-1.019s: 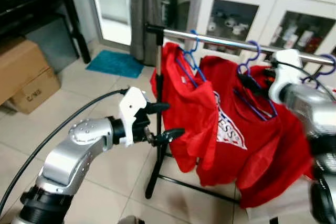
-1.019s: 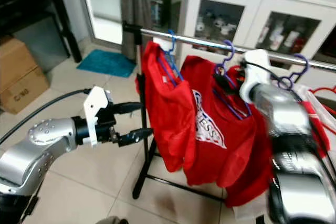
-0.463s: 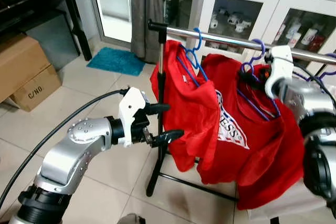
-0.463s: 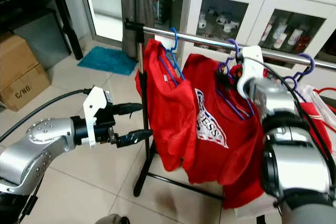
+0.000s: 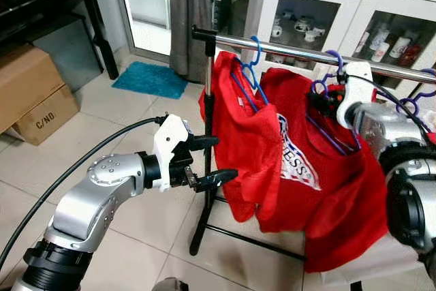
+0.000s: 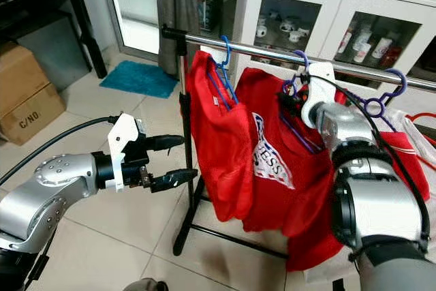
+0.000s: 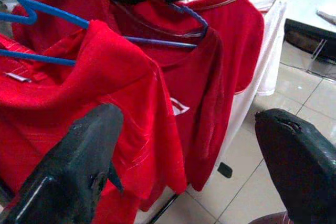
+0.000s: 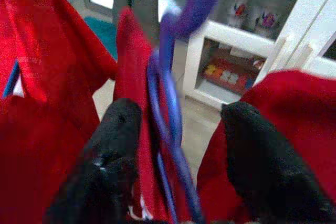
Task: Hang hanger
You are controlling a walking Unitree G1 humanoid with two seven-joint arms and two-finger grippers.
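Pale glossy floor tiles (image 5: 129, 110) run back to a white glass-door cabinet (image 5: 340, 11), with a teal mat (image 5: 150, 81), a grey curtain (image 5: 189, 5) and two cardboard boxes (image 5: 30, 97) off to the robot's left. A slim garment rack stands in front: one chrome rail (image 5: 293, 52) on a black upright post (image 5: 206, 168). Three red T-shirts hang from it, the left shirt (image 5: 242, 141) on a blue hanger (image 5: 248, 76) and the printed shirt (image 5: 320, 175) on a purple hanger (image 6: 300, 93), whose hook sits over the rail. A further purple hook (image 6: 381, 100) shows farther along the rail, though what hangs from it is hard to make out. Compared with a second ago, the right gripper (image 8: 176, 129) has shifted a little leftward along the rail and the motion blur on that arm has gone; the printed shirt now hangs squarer. Its two matte black fingers (image 8: 113, 145) are spread to either side of the thin purple wire, not closed on it, and whether they touch it is unclear. The left gripper (image 5: 211, 160) hovers where it was, just beside the post and short of the left shirt, its fingers (image 7: 79, 161) wide apart and holding nothing.
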